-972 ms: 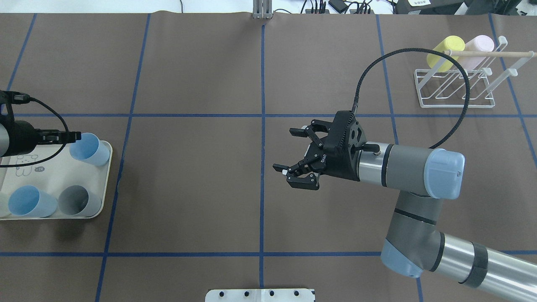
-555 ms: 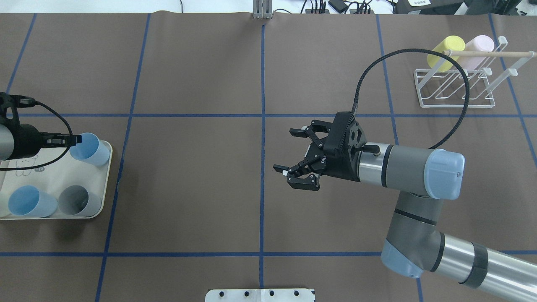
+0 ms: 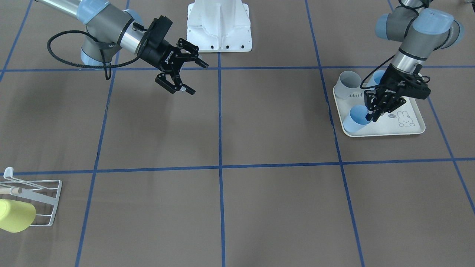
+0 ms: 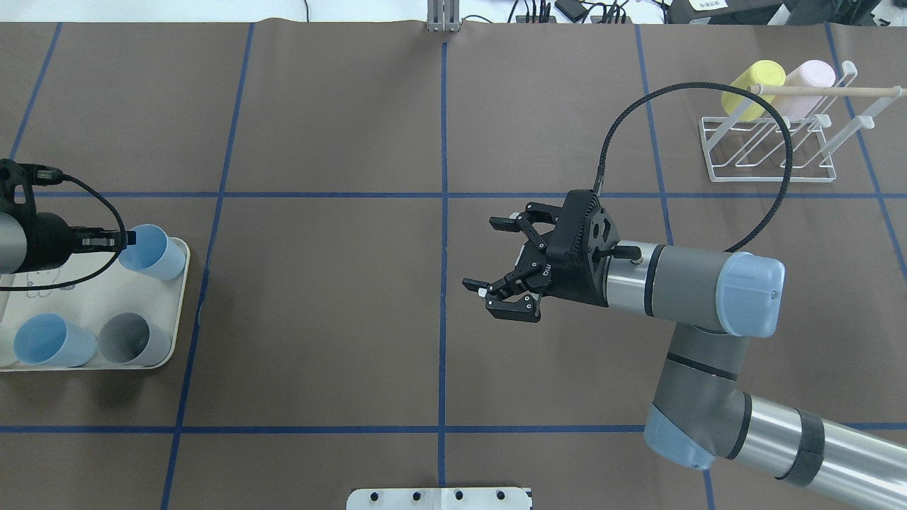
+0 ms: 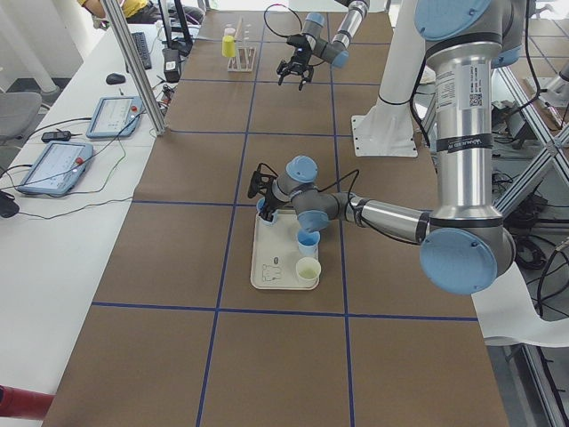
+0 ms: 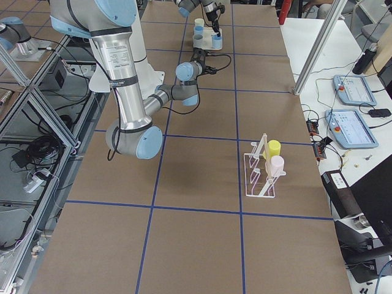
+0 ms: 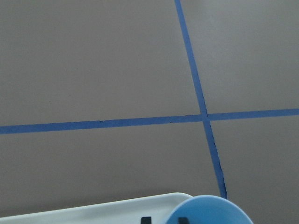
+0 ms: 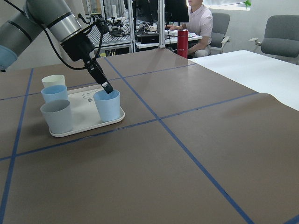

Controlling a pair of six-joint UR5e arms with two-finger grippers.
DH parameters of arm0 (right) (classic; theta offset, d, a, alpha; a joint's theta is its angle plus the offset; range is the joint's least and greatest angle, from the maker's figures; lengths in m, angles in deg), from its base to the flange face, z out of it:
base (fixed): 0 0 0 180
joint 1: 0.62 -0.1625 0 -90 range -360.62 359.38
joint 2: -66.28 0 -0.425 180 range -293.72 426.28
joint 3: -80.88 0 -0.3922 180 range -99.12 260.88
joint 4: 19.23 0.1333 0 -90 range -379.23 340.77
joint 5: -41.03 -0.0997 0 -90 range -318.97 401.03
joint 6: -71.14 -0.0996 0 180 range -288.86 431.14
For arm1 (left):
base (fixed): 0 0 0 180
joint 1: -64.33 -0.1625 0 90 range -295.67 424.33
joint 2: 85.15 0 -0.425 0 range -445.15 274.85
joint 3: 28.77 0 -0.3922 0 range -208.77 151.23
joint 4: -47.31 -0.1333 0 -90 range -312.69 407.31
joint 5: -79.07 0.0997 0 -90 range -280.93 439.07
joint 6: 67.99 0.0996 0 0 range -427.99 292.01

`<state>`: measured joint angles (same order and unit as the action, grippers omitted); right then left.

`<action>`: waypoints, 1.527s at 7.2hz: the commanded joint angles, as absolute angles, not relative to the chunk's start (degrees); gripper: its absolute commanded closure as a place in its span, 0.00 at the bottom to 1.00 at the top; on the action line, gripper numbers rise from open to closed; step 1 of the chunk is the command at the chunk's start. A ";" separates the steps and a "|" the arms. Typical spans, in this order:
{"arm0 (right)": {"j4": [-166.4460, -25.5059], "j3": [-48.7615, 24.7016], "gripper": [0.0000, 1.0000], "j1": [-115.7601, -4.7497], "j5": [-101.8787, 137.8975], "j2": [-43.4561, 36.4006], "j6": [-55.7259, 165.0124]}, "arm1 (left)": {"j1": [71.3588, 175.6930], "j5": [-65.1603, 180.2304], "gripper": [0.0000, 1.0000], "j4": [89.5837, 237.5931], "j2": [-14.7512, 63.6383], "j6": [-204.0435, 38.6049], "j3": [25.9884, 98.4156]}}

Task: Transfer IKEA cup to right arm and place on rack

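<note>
You see the left fingers [image 4: 127, 239] closing on the rim of the blue IKEA cup [image 4: 154, 256], upright on the rabbit-print tray [image 4: 85, 297]. The right fingers [image 4: 504, 223], spread wide and empty, hover over mid-counter [image 4: 319, 283], well apart from the rack [image 4: 769, 152].

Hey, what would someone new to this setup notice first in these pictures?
The left gripper is at the rim of a light blue cup on the corner of a rabbit-print tray at the table's left end. Mid-table, the right gripper hangs wide open and empty. Far right, a white wire rack holds a yellow cup and a pink cup.
</note>
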<state>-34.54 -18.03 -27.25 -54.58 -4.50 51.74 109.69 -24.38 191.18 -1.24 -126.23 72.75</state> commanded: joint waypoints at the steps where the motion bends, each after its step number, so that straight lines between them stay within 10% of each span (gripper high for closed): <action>1: -34.61 -17.83 0.01 -27.25 -54.42 -4.39 51.81 | 109.42 -24.38 0.75 191.19 -1.39 -126.17 72.75; 3: -34.61 -17.82 0.01 -27.08 -54.51 -4.30 51.81 | 109.51 -24.38 1.00 191.19 -1.65 -126.17 72.75; 11: -27.97 -15.63 0.01 -23.13 -54.68 -2.10 54.00 | 112.94 -38.86 1.00 189.96 7.08 -143.32 86.46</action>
<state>-31.86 -16.34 -24.09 -54.67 -2.49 53.25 113.04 -35.24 189.98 2.18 -134.89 85.41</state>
